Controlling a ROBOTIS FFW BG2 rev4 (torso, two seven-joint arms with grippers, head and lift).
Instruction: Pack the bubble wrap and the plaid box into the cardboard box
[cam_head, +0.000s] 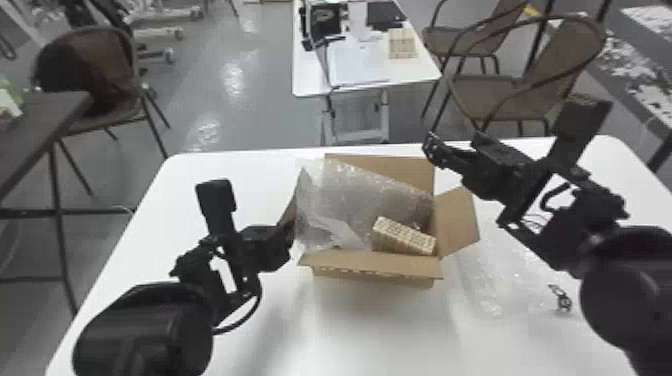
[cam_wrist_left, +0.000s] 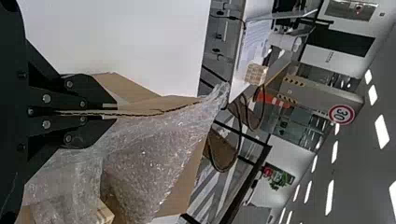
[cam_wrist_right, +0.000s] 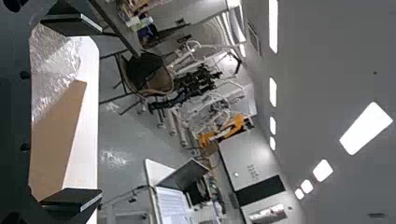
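Left pincer (cam_head: 289, 231): is gripping a flap (cam_head: 288, 212) of the cardboard box (cam_head: 372, 265)
Right pincer (cam_head: 452, 142): is gaping wide, released
Bubble wrap (cam_head: 365, 187): is spilling from the box, covering its left interior
Plaid box (cam_head: 406, 234): is leaning inside, its base hiding

Plaid box (cam_head: 404, 235) partly out of sight

The front flap (cam_head: 370, 263) hides its lower part and the base of the bubble wrap (cam_head: 350, 190). In the left wrist view, bubble wrap covers much of the plaid box, and the bottom edge crops it. In the head view, both arms and the table (cam_head: 380, 335) run off the picture. A dark thing (cam_head: 563, 301) is too small to identify.
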